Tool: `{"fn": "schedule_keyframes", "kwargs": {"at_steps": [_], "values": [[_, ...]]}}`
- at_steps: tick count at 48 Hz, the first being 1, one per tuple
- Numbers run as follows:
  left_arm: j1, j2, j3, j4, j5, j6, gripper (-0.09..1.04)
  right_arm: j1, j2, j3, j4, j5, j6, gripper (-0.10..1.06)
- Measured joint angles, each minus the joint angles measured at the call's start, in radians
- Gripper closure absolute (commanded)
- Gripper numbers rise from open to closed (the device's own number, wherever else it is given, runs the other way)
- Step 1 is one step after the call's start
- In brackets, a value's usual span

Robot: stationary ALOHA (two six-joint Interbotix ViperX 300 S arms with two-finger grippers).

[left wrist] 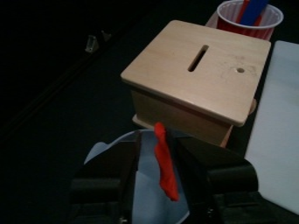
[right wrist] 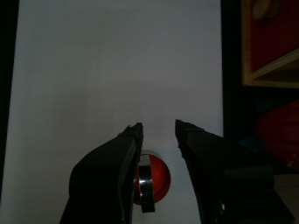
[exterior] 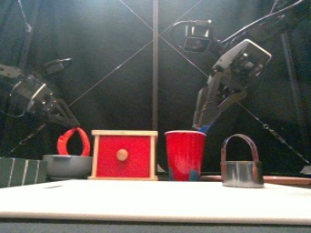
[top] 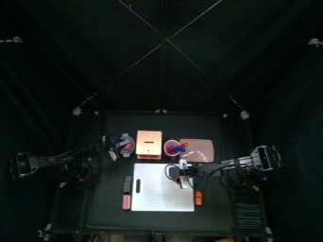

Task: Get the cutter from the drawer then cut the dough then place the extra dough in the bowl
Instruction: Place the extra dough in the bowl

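Near, on the board, the cutter stands with a red disc inside it. My right jaws hang open over it. Farther left, the dough ring stands on edge in the bowl, between my left jaws, which are parted wider than it. I judge this the last step: lift the left jaws clear without dragging the ring out.

Red dough strip over the bowl, just before the wooden box.
Left gripper flanks the strip, jaws apart; the red cup stands past the box, the white board beside it.
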Motion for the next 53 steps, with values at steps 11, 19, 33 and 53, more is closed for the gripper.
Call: {"fn": "schedule_keyframes", "kwargs": {"at_steps": [11, 19, 33, 53], "values": [[-0.008, 0.002, 0.0, -0.153, -0.003, 0.002, 0.08, 0.002, 0.0, -0.014, -0.006, -0.005, -0.005, 0.21], [-0.083, 0.002, -0.021, -0.121, -0.005, 0.003, 0.09, -0.008, 0.0, -0.029, -0.037, -0.072, -0.006, 0.21], [-0.413, -0.011, -0.156, 0.201, -0.077, 0.006, 0.09, -0.115, -0.032, -0.025, -0.097, -0.492, -0.005, 0.21], [-0.532, -0.008, -0.114, 0.152, -0.196, 0.0, 0.09, -0.152, -0.032, 0.063, -0.032, -0.718, -0.005, 0.21]]}}
